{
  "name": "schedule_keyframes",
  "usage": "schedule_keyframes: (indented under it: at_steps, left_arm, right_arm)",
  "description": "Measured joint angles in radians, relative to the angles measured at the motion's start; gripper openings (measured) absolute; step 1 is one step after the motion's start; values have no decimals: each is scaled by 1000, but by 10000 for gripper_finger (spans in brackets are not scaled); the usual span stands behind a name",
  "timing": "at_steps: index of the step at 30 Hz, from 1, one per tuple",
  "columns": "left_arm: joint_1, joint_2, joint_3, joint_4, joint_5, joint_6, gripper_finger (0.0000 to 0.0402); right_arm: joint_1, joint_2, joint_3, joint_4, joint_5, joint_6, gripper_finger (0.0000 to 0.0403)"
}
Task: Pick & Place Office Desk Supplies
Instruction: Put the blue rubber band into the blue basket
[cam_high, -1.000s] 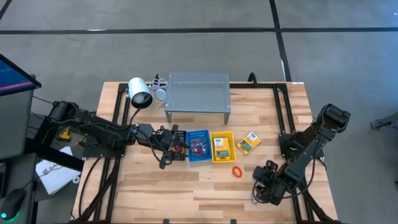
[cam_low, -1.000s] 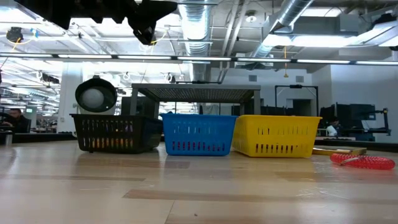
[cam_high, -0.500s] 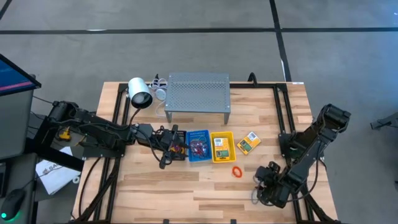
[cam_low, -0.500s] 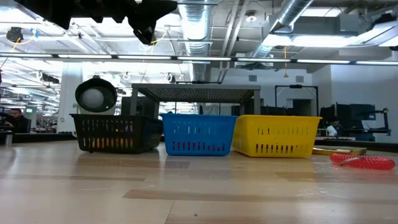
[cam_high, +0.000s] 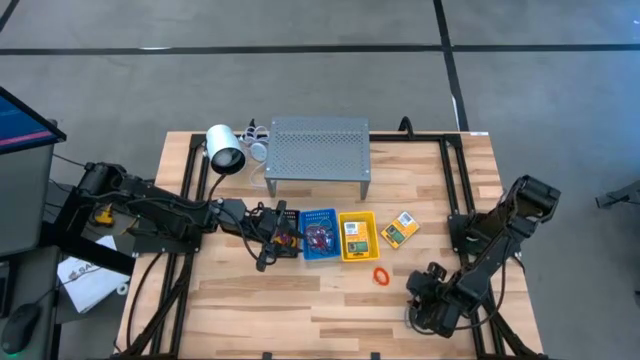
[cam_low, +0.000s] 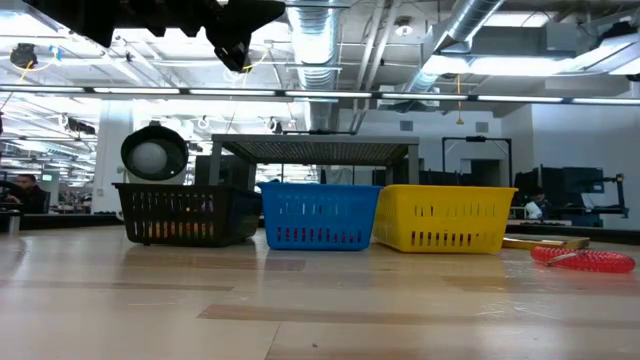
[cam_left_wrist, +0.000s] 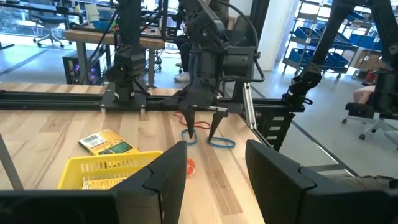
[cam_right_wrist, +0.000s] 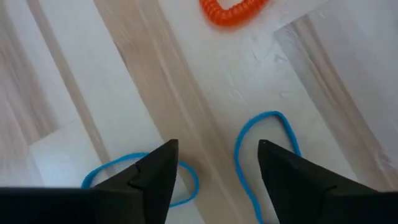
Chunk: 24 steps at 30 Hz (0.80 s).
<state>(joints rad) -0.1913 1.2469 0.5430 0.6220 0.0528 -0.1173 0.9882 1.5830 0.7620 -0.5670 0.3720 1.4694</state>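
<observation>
Bright, even overhead light, soft shadows, mild sheen on the table (cam_low: 320, 300), blurred close up.

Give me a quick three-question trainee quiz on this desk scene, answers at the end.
1. True or false: the orange band lies in the blue basket.
2. What colour are the two bands on the table below the right gripper? A red, B blue, C green.
3. How many baskets stand in a row in front of the shelf?
Key: 1 false; 2 B; 3 three.
</observation>
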Motion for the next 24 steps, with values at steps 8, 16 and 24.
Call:
schedule_keyframes:
  at_steps: [8, 16, 24]
  left_arm:
    - [0, 0, 0, 0, 0, 0, 159]
    - [0, 0, 0, 0, 0, -1, 159]
    - [0, 0, 0, 0, 0, -5, 159]
  right_arm:
    - [-8, 39, 1, -6, -27, -3, 202]
    - [-8, 61, 3, -9, -20, 22, 190]
    - [-8, 62, 0, -21, -24, 32, 122]
